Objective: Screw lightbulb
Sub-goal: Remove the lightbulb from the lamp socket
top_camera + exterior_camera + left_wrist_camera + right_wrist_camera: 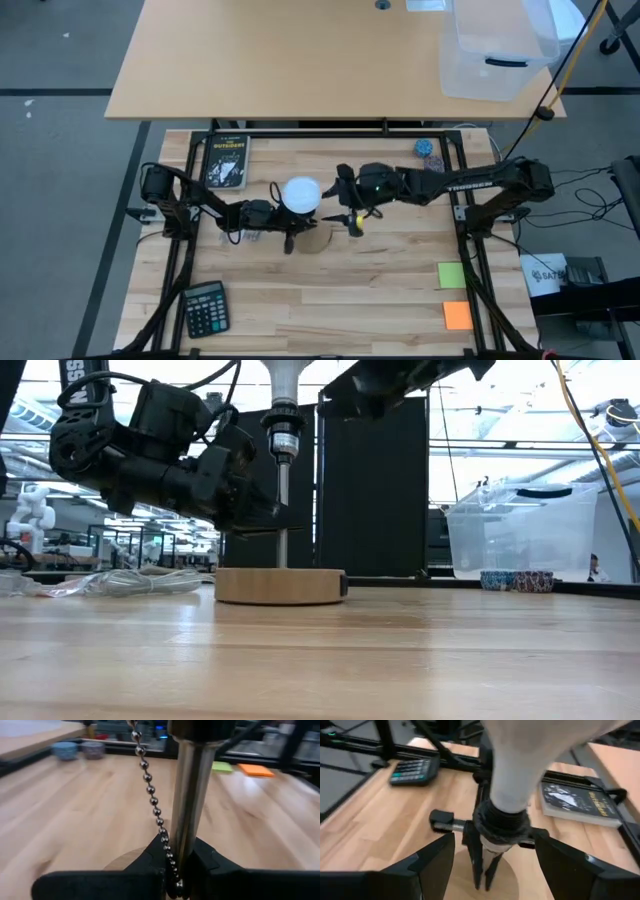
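The white lightbulb point(301, 194) stands upright with its base in the black socket point(283, 435) on top of a lamp stand. The stand has a thin metal pole point(283, 510) on a round wooden base point(280, 585). My left gripper point(290, 238) is shut on the pole below the socket. My right gripper point(495, 844) is open beside the bulb, high up. Its two fingers stand wide, still short of the bulb and the socket and to the right of them, touching neither. A bead chain point(150, 795) hangs beside the pole. My left gripper pinches the lamp stand's metal pole point(190, 835) between its two fingers point(150, 865), roughly at mid-height. The fingers come in level from the table's left and lie across the pole. The stand is upright with its wooden base on the table.
A book point(227, 160) lies at the far left, a calculator point(206, 308) at the near left, and green point(452, 275) and orange point(457, 315) sticky notes at the near right. Two small bowls point(428, 150) sit far right. Crumpled clear plastic point(110, 582) lies left of the stand.
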You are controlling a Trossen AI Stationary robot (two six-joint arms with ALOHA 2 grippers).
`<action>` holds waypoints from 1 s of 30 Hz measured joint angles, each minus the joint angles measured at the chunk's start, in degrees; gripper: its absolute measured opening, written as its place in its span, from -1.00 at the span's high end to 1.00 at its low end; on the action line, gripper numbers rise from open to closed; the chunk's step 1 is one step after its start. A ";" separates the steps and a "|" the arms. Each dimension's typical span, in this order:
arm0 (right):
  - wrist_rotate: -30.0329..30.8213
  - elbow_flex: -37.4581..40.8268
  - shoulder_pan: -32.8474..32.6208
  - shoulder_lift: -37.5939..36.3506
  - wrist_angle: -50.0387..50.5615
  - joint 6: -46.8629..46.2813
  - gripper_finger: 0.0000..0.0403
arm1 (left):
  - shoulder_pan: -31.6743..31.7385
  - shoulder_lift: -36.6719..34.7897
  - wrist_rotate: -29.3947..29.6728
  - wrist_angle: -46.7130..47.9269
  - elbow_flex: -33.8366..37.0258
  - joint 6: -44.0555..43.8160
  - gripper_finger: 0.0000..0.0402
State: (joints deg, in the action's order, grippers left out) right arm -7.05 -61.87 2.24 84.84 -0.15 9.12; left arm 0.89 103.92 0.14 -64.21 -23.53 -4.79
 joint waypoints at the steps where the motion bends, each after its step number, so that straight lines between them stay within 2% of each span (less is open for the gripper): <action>1: 1.90 0.26 -0.62 0.57 -1.29 -0.63 -0.33 | 0.00 0.00 1.57 0.00 0.00 -0.21 0.84; 8: 19.85 3.14 -3.70 4.21 -16.28 -2.69 -0.33 | 0.07 0.00 12.91 0.15 0.00 -3.05 0.84; 12: 22.60 3.33 -4.21 7.16 -25.33 -4.09 -0.33 | -0.16 0.00 18.53 0.74 0.00 -5.13 0.84; 17: 29.16 3.35 -4.24 12.21 -34.18 -6.20 -0.33 | -0.16 0.00 21.81 0.99 0.00 -7.21 0.84; 24: 31.21 3.37 -4.05 17.55 -48.01 -6.93 -0.33 | -0.17 0.00 22.16 1.11 0.00 -8.07 0.84; 30: 30.46 3.37 -2.91 18.14 -50.90 -6.60 -0.33 | -0.17 0.00 22.14 1.12 0.00 -8.15 0.84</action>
State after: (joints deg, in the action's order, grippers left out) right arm 23.42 -58.50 -0.67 102.98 -51.06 2.52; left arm 0.71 103.92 22.28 -63.09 -23.53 -12.94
